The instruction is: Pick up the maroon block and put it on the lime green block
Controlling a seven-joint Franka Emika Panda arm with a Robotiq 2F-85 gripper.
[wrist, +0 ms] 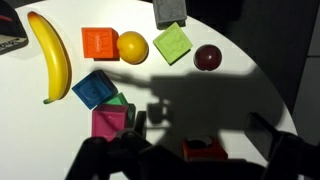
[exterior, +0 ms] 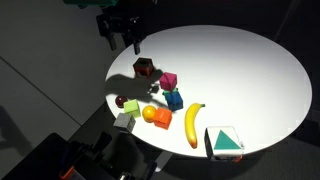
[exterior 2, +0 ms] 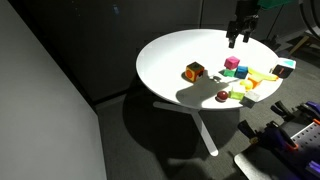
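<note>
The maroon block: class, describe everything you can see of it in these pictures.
The maroon block is a small plain cube, dark pink-magenta, smooth-looking and unmarked. It rests flat on a green block, with nothing holding it. A blue cube sits close beside it; whether they touch cannot be told. In the wrist view the block lies partly in shadow.

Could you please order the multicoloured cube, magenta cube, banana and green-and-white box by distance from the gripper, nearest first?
In an exterior view, from the gripper:
1. Multicoloured cube, cluster's far end.
2. Small magenta cube, just beyond it.
3. Yellow banana, nearer the front.
4. Green-and-white box, at the front rim.
</note>
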